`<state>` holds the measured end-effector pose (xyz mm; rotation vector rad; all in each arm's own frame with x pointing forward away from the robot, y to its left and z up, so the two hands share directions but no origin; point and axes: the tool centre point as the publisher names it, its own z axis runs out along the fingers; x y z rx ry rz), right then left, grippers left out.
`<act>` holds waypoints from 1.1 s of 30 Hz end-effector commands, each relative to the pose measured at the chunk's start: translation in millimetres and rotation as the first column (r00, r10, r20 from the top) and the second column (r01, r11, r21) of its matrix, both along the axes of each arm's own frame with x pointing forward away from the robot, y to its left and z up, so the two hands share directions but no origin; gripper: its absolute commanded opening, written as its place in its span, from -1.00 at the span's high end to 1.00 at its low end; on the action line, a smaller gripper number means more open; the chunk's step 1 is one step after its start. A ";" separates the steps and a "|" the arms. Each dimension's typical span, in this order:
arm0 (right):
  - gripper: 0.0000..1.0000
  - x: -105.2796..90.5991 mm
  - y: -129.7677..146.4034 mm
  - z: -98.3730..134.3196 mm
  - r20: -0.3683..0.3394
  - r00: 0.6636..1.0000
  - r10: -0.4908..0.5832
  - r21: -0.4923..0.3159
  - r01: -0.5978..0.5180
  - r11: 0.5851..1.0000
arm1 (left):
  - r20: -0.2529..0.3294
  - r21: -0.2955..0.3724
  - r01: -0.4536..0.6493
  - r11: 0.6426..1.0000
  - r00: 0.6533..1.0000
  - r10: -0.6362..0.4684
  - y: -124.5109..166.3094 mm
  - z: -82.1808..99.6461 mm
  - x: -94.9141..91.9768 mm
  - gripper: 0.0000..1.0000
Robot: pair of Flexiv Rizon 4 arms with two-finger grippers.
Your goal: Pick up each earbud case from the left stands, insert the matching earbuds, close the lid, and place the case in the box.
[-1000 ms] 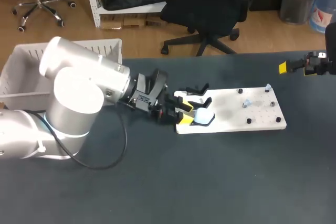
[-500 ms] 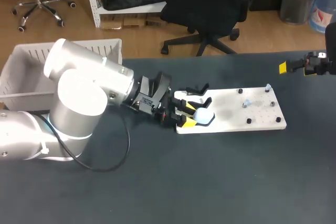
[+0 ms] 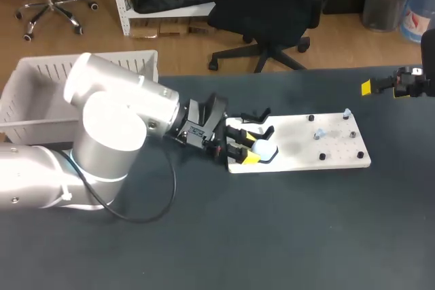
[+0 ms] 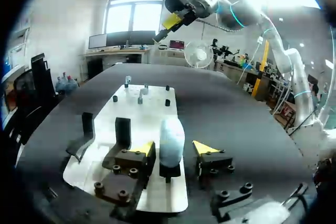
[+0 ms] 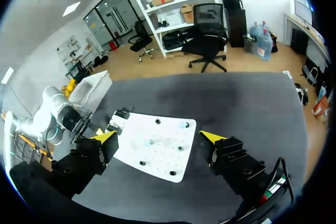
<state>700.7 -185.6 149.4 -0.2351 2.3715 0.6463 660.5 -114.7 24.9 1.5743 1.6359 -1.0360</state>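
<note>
My left arm is pushing further toward 3 o'clock, and my left gripper (image 3: 245, 149) is now straddling the earbud case (image 3: 264, 147), which is sitting on its stand at the 9 o'clock end of the white board (image 3: 340, 151). My fingers are standing about half open, with a gap either side of the case, so no grasp yet. My right gripper (image 3: 384, 88) is hanging wide open out at 2 o'clock. I'm judging this early: lifting, loading earbuds, closing the lid and reaching the box (image 3: 30, 83) at 10 o'clock are all waiting.

On the table there are one pale blue case (image 3: 264, 147), one white board (image 3: 299, 142), one white box (image 3: 30, 103), two small earbuds (image 3: 317, 134) and four black pegs (image 3: 321, 157).
</note>
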 end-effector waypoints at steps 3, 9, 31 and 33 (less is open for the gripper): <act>-1.00 0.3 -0.6 0.2 -0.001 1.000 0.002 0.000 -0.002 1.000 | -0.005 -0.006 0.006 1.000 1.000 -0.006 -4.4 -2.4 0.3 0.13; -1.00 0.3 -0.6 0.2 -0.001 1.000 0.002 0.000 -0.002 1.000 | -0.012 -0.032 -0.013 0.999 1.000 0.012 -4.0 -3.5 1.7 0.14; -1.00 0.3 -0.6 0.2 -0.001 1.000 0.002 0.000 -0.002 1.000 | 0.005 -0.103 -0.029 0.994 1.000 0.029 -6.2 -7.1 8.1 0.20; -1.00 0.3 -0.6 0.2 -0.001 1.000 0.002 0.000 -0.002 1.000 | 0.008 -0.106 -0.019 0.994 1.000 0.020 -6.6 -7.0 8.4 0.21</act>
